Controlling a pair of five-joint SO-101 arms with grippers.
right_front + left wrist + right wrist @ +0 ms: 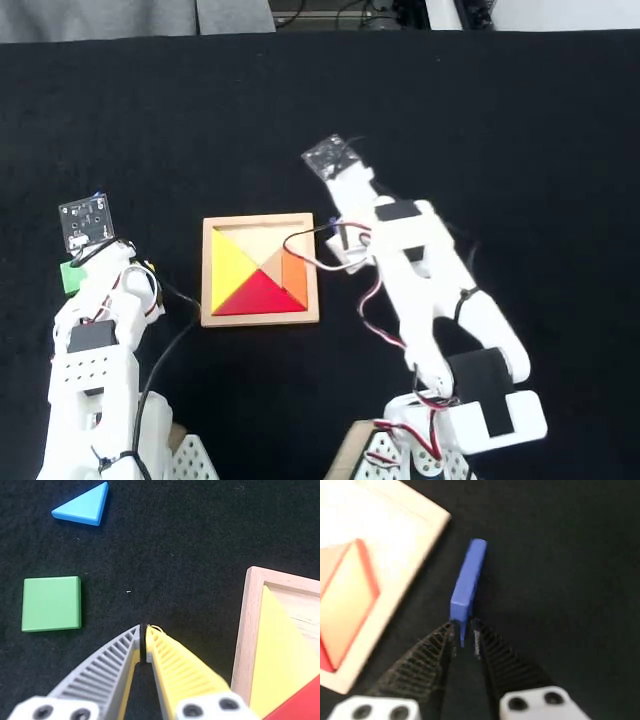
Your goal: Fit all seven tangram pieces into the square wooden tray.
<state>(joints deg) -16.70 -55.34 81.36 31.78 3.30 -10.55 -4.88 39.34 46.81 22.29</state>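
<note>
The square wooden tray (260,320) lies mid-table and holds a yellow triangle (232,268), a red triangle (260,297) and an orange piece (294,280); its upper part is bare wood. My right gripper (464,630) is shut on a dark blue piece (468,580), held on edge just off the tray's right rim (420,545). My left gripper (145,630) is shut with nothing in it, on the cloth left of the tray (250,630). A green square (51,603) and a light blue triangle (82,507) lie beyond its tips.
Black cloth covers the table. The left arm (95,320) stands at the tray's left, with the green square (72,275) peeking out beside it. The right arm (430,290) slants in from the front right. Cables run beside the tray's right side.
</note>
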